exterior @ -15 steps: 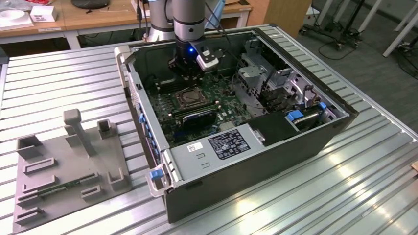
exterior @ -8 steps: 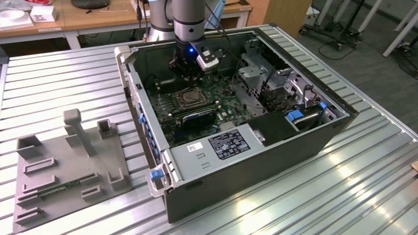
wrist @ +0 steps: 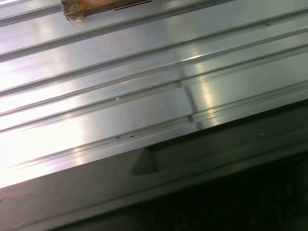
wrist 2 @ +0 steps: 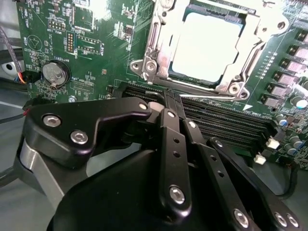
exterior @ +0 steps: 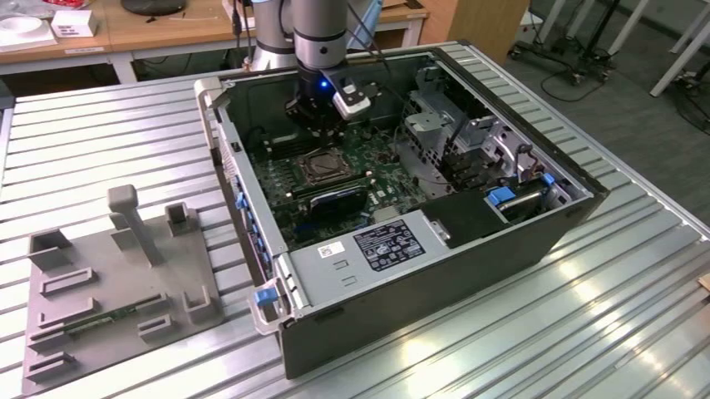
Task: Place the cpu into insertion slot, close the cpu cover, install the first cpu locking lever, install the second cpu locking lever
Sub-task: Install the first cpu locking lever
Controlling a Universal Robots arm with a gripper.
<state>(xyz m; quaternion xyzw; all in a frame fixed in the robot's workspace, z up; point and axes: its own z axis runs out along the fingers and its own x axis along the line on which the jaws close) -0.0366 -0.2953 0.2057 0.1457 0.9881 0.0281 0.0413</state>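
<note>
Exterior view, from its left to its right. A grey fixture plate (exterior: 111, 283) with upright posts and cradles, one holding a green memory module, lies on the ribbed metal table (exterior: 621, 332), well apart from the work; it probably serves as a parts rack. Beside it lies the open computer case (exterior: 444, 283), side panel off and green motherboard (exterior: 283, 187) facing up, which gives access from above. The arm (exterior: 316, 33) reaches down through this opening. The gripper (exterior: 318, 129) hangs just above the board, close beside the insertion slot (exterior: 322, 167). It is pressed together, and nothing is seen held in it. In the second wrist view the gripper (wrist 2: 161, 108) points across the long memory slots (wrist 2: 226, 120) toward the socket. There the cpu (wrist 2: 207, 45) sits in the slot, its pale flat face showing through the window of the cpu cover (wrist 2: 159, 48). The cover appears lowered flat around the chip, so placement looks done. Whether either locking lever is latched cannot be told. A coin battery (wrist 2: 54, 73) lies on the board, well clear of the socket. Further toward the exterior view's right, the metal drive cage (exterior: 444, 141), a labelled grey shroud (exterior: 383, 243) and a blue latch (exterior: 505, 196) crowd that side of the case. With the case walls, they likely confine any approach to a near-vertical one.
</note>
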